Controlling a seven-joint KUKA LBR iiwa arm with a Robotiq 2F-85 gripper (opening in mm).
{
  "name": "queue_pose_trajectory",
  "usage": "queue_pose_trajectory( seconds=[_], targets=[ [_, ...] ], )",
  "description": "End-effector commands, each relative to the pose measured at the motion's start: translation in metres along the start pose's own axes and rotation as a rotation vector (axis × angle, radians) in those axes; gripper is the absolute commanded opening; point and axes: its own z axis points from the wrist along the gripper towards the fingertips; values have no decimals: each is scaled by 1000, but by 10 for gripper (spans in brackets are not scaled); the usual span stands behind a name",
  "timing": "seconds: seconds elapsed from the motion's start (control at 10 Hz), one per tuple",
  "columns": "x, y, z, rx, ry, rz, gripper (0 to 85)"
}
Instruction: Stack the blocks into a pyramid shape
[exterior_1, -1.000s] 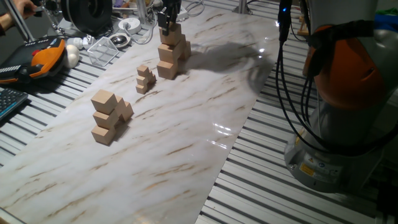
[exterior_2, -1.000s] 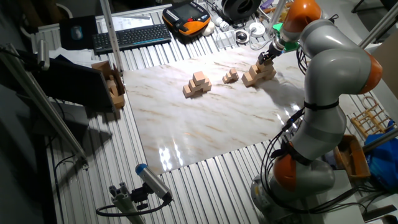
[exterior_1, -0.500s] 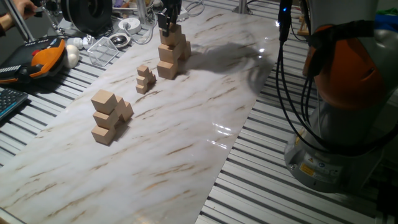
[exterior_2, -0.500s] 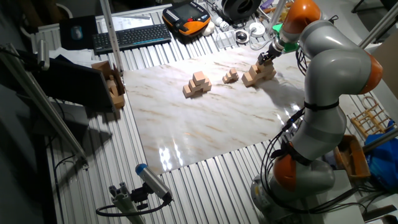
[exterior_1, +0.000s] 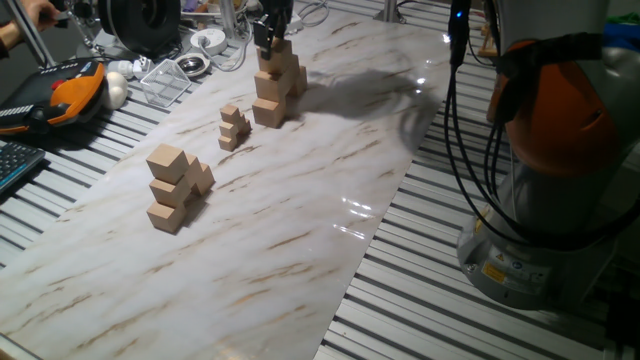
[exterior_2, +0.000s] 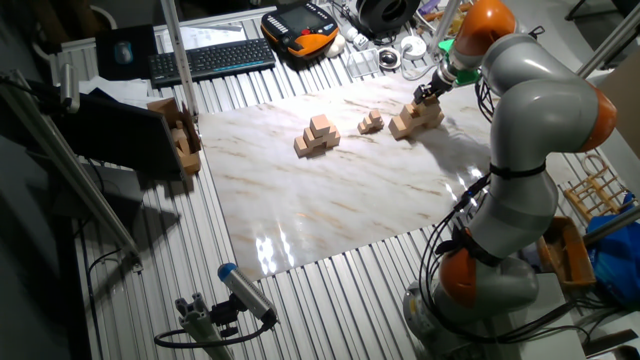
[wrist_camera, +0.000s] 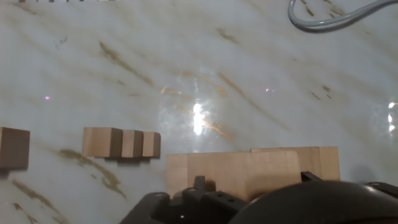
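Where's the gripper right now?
In one fixed view the gripper is at the far end of the marble board, right at the top cube of the tall pyramid, beyond the small-cube pile.

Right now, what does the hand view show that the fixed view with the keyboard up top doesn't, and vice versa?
Hand view only: a close look down on the top cubes of the pyramid under the gripper, and a grey cable on the marble.

Fixed view only: the whole arm, the keyboard and the orange pendant.

Both: the marble tabletop and the small-cube pile. Both show the jaws open.
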Motion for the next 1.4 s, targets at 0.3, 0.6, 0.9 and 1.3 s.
queue_pose_trajectory(
  seconds=[0.3, 0.6, 0.9, 1.3],
  targets=[
    [-4, -1, -8, 5, 3, -1, 850],
    [-18, 1, -44, 23, 25, -1, 850],
    [-23, 8, -59, 37, 27, 12, 680],
    [-26, 12, -77, 58, 56, -12, 170]
  ],
)
